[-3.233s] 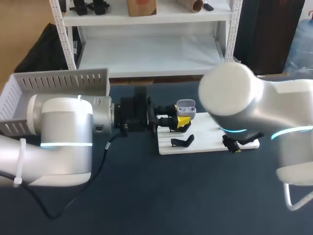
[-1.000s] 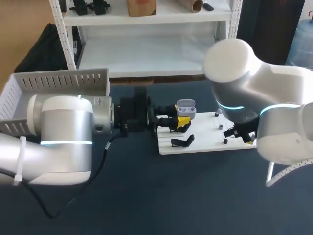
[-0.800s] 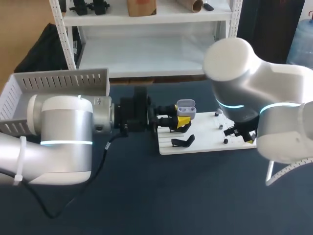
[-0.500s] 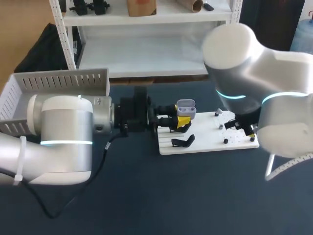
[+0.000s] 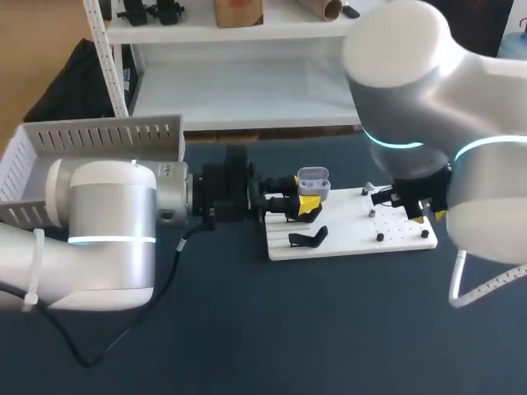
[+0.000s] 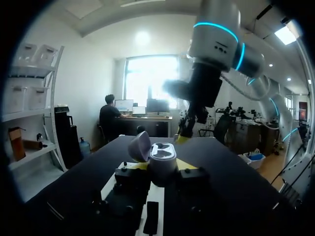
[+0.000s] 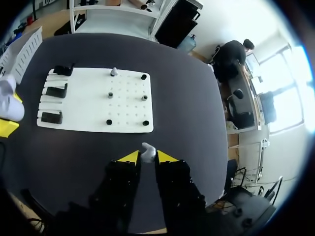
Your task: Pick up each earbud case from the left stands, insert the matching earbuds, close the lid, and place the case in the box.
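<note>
Seen from above, the right arm covers part of the right gripper and a corner of the white board. The box runs off the edge, its near side behind the left arm. In the left wrist view the earbud case hides only a little of the left gripper. The earbud is too small to make out.

Open white earbud case gripped between left jaws, lid raised, right arm beyond
</note>
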You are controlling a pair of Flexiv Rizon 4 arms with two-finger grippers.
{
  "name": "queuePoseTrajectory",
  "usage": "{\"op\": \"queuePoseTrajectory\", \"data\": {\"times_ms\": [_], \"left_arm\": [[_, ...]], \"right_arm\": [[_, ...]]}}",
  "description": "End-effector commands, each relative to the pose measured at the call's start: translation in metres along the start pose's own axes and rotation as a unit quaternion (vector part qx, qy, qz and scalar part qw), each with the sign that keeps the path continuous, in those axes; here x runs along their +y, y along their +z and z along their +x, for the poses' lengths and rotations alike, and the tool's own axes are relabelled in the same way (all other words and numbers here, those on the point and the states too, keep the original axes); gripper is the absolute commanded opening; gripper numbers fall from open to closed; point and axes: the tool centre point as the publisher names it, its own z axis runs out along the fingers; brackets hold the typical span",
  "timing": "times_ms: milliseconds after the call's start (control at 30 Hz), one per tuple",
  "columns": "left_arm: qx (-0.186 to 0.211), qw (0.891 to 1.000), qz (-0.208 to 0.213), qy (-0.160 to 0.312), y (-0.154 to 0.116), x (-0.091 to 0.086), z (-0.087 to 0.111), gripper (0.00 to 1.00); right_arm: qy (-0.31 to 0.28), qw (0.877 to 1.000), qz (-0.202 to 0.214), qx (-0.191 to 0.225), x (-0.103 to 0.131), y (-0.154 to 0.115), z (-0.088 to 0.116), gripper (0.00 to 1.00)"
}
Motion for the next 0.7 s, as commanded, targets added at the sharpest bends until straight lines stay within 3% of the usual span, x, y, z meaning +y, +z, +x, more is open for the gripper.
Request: {"op": "queuePoseTrajectory", "data": {"times_ms": [33, 267, 700], "left_arm": [[-0.002, 1.000, -0.003, 0.001, -0.0001, -0.0013, 0.0007, 0.00], [-0.002, 1.000, -0.003, 0.001, -0.0001, -0.0013, 0.0007, 0.00], [-0.002, 1.000, -0.003, 0.001, -0.0001, -0.0013, 0.0007, 0.00]], "right_arm": [[-0.009, 1.000, -0.009, -0.006, 0.0028, -0.0104, 0.0103, 0.00], [-0.005, 0.999, -0.046, 0.003, 0.0116, -0.0143, 0.0130, 0.00], [-0.005, 0.999, -0.046, 0.003, 0.0116, -0.0143, 0.0130, 0.00]]}}
